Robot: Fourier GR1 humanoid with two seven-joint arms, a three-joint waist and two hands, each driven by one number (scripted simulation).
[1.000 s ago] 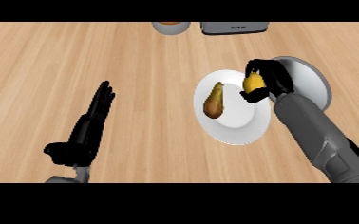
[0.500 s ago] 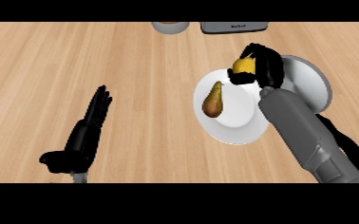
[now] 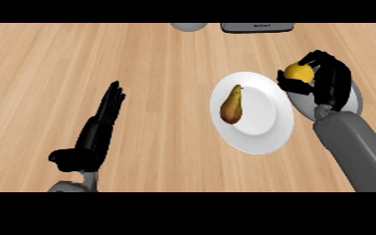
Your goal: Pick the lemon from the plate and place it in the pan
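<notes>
Pale wood worktop (image 3: 110, 55), seen steeply from above. White plate (image 3: 257, 129) sits right of centre; a brown pear (image 3: 232, 105) lies on its left half, stem toward 12 o'clock.

I have my right hand (image 3: 329, 82) at about 2 o'clock of the plate, fingers curled round the lemon (image 3: 299, 72), which shows yellow between them. Lemon is off the plate and carried over the grey pan (image 3: 355, 99), most of which hides under the hand and forearm. I judge the wrap grip is there to keep a round fruit from rolling out during the carry.

Left hand (image 3: 99, 129) rests at the 8 o'clock side of the worktop, fingers straight and up, holding nothing, well apart from the work.

Two grey items at 12 o'clock, cut off by the edge; cannot tell what they are.

Next step, by my reading: lower and let go inside the pan.
</notes>
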